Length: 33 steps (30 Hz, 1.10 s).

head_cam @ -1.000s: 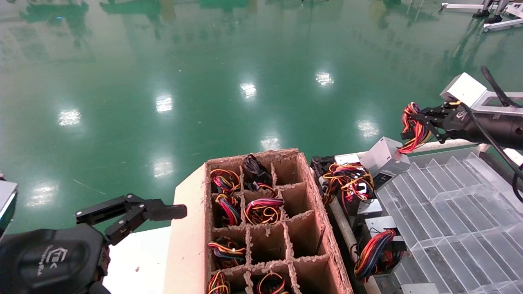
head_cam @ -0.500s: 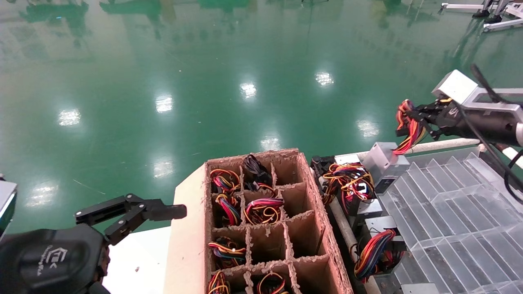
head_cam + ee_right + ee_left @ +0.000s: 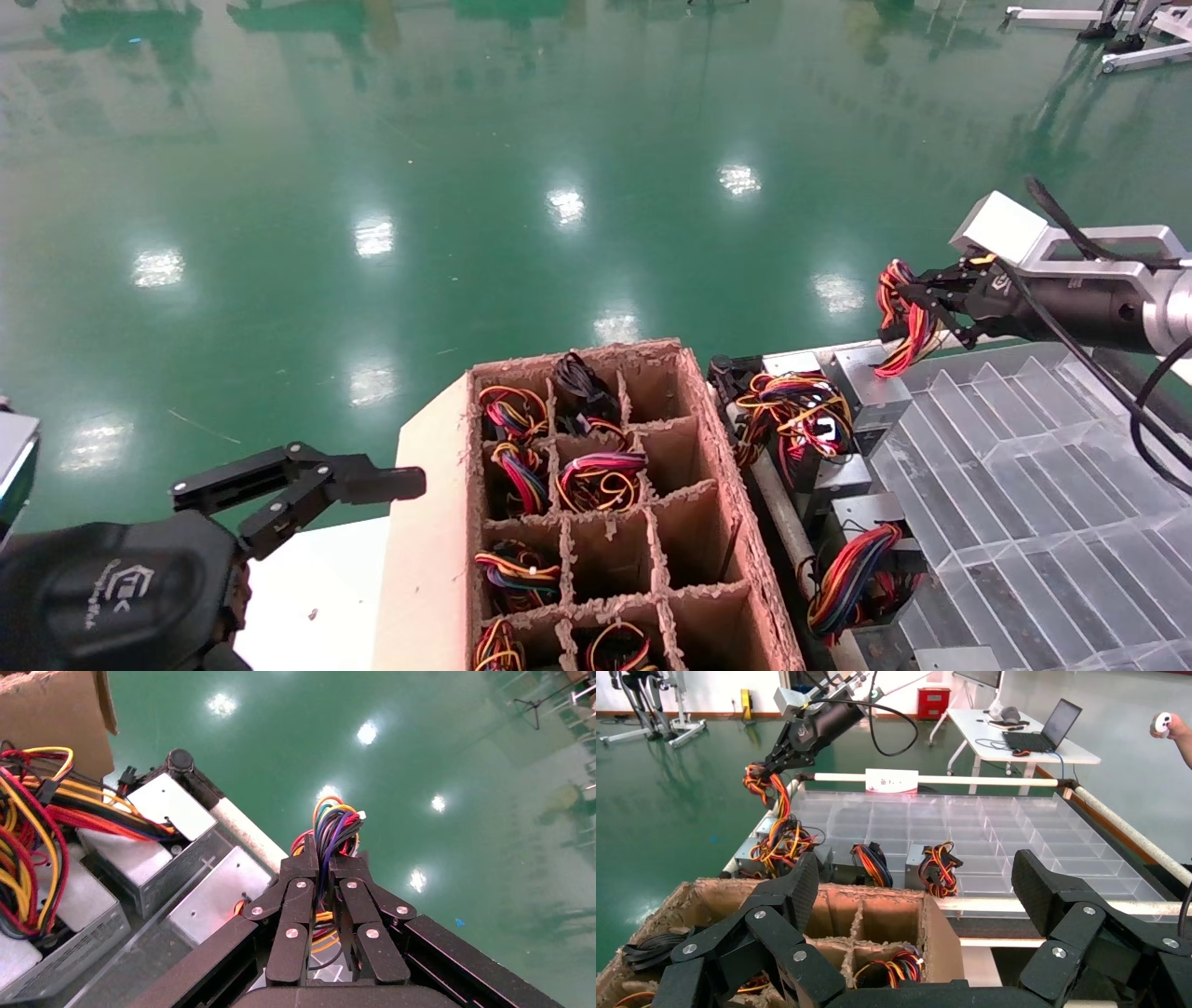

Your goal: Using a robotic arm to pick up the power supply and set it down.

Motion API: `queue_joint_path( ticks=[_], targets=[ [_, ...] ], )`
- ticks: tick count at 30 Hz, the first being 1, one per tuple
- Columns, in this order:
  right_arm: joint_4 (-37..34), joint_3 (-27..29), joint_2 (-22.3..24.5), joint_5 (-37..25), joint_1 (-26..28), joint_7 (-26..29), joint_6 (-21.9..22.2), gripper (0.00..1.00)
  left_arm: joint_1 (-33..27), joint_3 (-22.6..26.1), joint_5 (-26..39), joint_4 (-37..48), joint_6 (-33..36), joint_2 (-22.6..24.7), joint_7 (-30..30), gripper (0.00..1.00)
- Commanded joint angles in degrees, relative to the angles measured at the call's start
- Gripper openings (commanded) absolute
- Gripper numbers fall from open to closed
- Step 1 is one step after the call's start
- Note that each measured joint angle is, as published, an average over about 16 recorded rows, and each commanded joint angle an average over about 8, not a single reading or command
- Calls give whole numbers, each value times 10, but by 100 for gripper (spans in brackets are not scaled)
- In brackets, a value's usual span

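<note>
My right gripper [image 3: 911, 300], on the black robotic arm [image 3: 1071, 303] with a silver box and cable, is shut on the red, orange, yellow and purple wire bundle [image 3: 336, 822] of a grey power supply [image 3: 871, 382]. Its metal box [image 3: 218, 896] lies low at the far left corner of the clear tray [image 3: 1024, 466], beside other units, just below the gripper [image 3: 325, 864]. My left gripper [image 3: 298, 485] is parked at the lower left, open and empty [image 3: 919, 881].
A cardboard box [image 3: 712, 447] with divider cells holding wired units stands in the middle. More power supplies [image 3: 792, 410] [image 3: 861, 559] line the tray's left edge. A white rail [image 3: 933, 780] borders the tray's far side. Green floor lies beyond.
My right gripper has moved left and down with the wire bundle. The grey box hanging from it has dropped from a raised tilt to the tray's corner. The left arm is still.
</note>
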<state>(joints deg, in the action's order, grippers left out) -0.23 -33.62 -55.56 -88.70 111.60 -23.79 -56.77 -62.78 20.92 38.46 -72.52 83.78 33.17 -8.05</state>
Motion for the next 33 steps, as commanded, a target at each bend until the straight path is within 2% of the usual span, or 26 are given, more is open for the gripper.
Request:
queue_joint_path(
  ticks=[1,3,8,11,33],
  targets=[
    [-1,-4,0,-5,2,2,-5,5,0,0,0,0,0,0,0,100],
    [0,-6,-1,-8,1,2,-6,17,0,0,0,0,0,0,0,100],
    [3,-8,-6,-12,-1,-2,-4,77,0,0,0,0,0,0,0,100],
    [3,-8,-8,-12,-2,-2,-3,99,0,0,0,0,0,0,0,100],
    [3,-6,-6,-9,-1,0,-5,100,0,0,0,0,0,0,0,100]
  ],
)
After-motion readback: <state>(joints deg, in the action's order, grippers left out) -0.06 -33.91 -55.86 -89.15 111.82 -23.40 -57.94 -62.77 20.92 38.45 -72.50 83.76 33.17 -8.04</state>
